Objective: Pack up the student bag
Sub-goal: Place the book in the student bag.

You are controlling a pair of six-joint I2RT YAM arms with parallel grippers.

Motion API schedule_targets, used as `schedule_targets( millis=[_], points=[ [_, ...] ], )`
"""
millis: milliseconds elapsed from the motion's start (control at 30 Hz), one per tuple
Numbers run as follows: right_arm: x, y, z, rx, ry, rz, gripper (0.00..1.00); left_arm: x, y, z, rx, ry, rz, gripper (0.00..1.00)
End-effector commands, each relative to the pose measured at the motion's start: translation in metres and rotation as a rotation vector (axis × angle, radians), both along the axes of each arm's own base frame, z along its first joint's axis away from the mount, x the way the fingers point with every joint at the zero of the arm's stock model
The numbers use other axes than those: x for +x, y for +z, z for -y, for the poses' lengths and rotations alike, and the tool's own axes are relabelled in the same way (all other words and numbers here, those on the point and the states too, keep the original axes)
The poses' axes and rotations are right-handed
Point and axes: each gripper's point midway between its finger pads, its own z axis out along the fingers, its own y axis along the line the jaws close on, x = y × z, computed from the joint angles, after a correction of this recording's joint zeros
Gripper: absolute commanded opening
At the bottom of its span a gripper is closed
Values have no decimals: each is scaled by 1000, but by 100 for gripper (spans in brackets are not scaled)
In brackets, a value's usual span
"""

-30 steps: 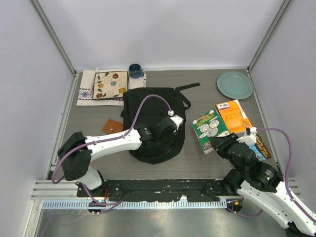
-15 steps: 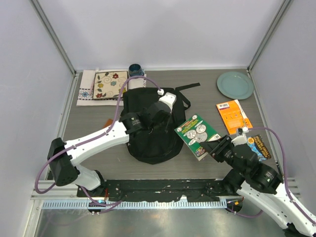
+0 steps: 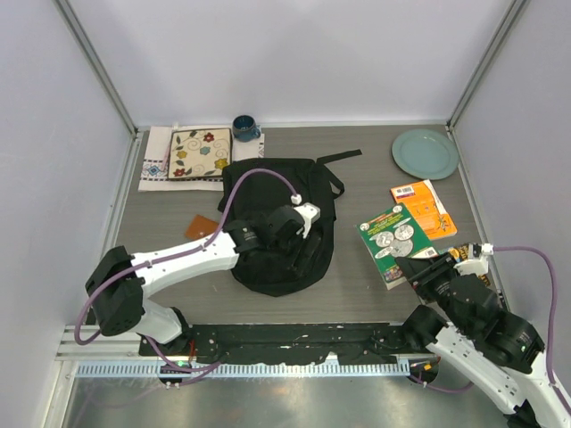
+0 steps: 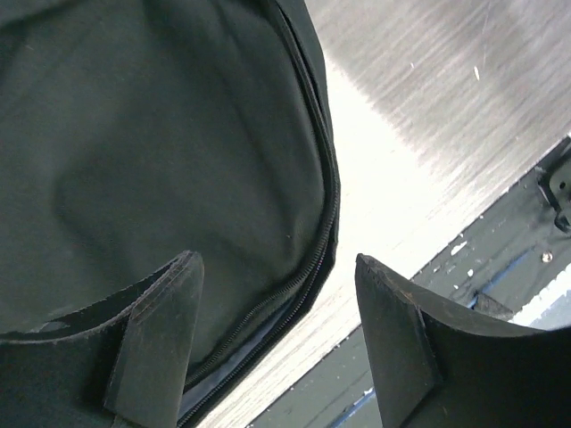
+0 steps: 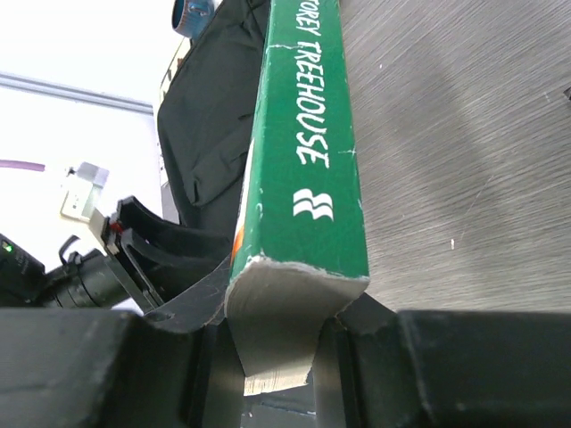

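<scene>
The student bag (image 3: 268, 183) is a black backpack lying flat in the middle of the table. My left gripper (image 3: 308, 256) hovers over its near right part. In the left wrist view this gripper (image 4: 277, 267) stands open with nothing between its fingers (image 4: 156, 348), above the bag's zip edge (image 4: 326, 214). My right gripper (image 3: 413, 268) is shut on the near corner of a green book (image 3: 395, 239), held right of the bag. In the right wrist view the green book (image 5: 312, 134) sits spine up in the gripper (image 5: 272, 348), with the bag (image 5: 205, 116) beyond.
An orange book (image 3: 424, 207) lies right of the green one, and a colourful book (image 3: 470, 260) lies under my right arm. A teal plate (image 3: 425, 152) is at the back right. A blue mug (image 3: 244, 127), a floral tile (image 3: 199, 153) and a brown flat piece (image 3: 203, 227) lie on the left.
My left gripper was shut and now stands open, drawn back toward the bag's near right side. The right gripper swung the green book toward the bag, then back to the right.
</scene>
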Motion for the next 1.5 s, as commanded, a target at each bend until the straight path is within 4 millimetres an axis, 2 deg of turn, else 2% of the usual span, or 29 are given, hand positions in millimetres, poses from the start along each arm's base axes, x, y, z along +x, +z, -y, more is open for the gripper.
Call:
schedule_targets(
  millis=[0,167,400,500,533,600,767,1033,1200,1467],
  points=[
    [9,27,8,41,-68,72,0,-12,9,23,-124,-72,-35,72],
    [10,26,3,51,-51,76,0,-12,-2,25,-113,-77,-49,72],
    [9,26,3,65,-53,77,0,-4,-18,28,-64,-61,-45,66],
    [9,26,4,65,-54,79,0,0,-22,28,-47,-46,-35,62],
    [9,26,4,65,-54,79,0,1,-21,29,-48,-46,-29,57],
    [8,25,4,64,-53,76,0,2,-20,28,-49,-41,-21,56],
    [8,23,4,68,-55,73,0,4,-17,28,-52,-41,-11,47],
    [8,18,3,74,-52,67,0,8,-20,24,-25,-26,5,47],
    [8,18,4,75,-53,68,0,8,-14,23,-39,-25,15,55],
    [8,16,1,74,-48,63,0,10,-10,20,-36,-14,31,59]
  ],
)
